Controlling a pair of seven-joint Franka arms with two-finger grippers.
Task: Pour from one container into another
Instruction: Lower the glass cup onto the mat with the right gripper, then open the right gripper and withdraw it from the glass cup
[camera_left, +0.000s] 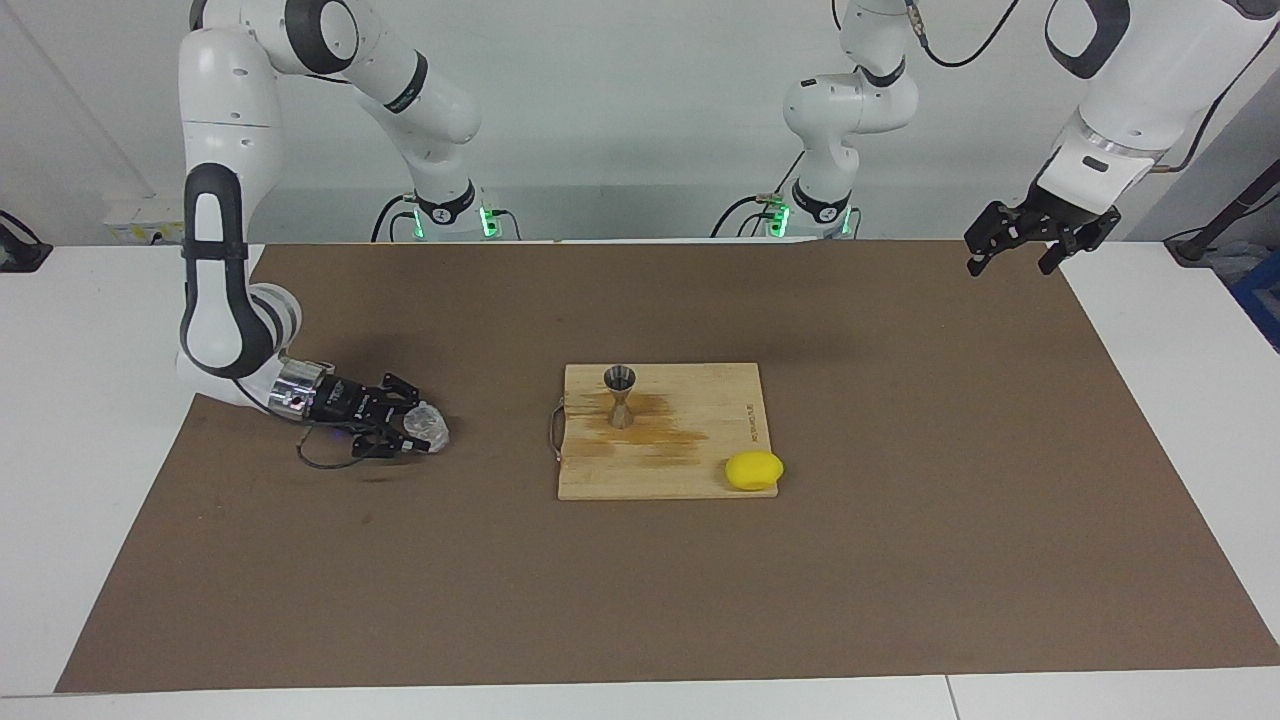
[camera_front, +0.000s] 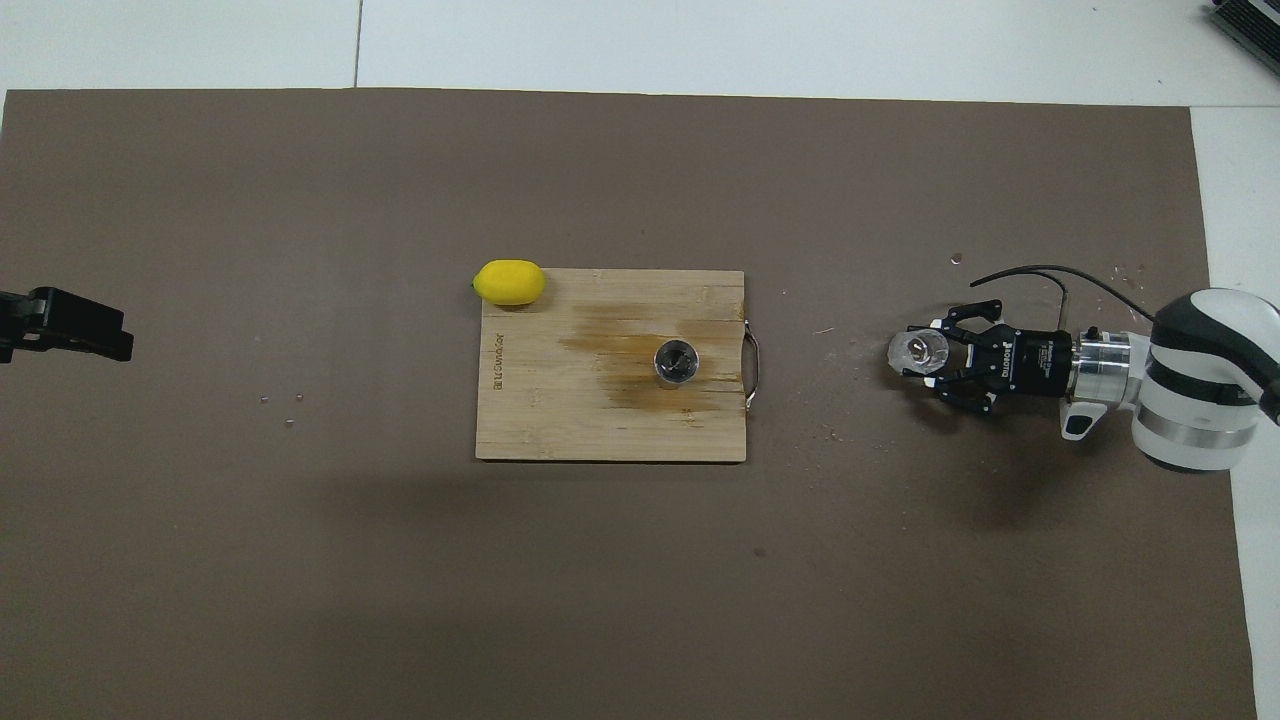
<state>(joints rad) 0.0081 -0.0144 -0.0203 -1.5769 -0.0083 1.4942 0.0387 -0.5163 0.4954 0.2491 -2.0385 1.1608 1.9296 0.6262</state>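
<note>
In the facing view, starting at the right arm's end of the counter (camera_left: 640, 590), the right gripper (camera_left: 412, 432) lay low and nearly level over the brown mat (camera_left: 900, 560), its jaws closed around the glass tumbler (camera_left: 428, 425); the tumbler sat well apart from the cutting board (camera_left: 700, 470), upright as far as the overhead view showed its round mouth (camera_front: 921, 350); it looked small, stiff and breakable, with a faceted wall that should give the pads some purchase, yet clear glass is slick, so a side grip around the middle of the wall, as here, seemed the safest hold; it would probably lift lightly; whether it held any liquid could not be told. Next along, the metal jigger (camera_left: 620, 395) stood upright on the bamboo board, on a darker stain; narrow at the waist, it looked easy to knock over, so the pour would call for a slow tilt over its small mouth. A lemon (camera_left: 755, 470) rested at the board's corner. At the left arm's end, the left gripper (camera_left: 1010, 260) waited high above the mat's edge, jaws spread wide and empty.
</note>
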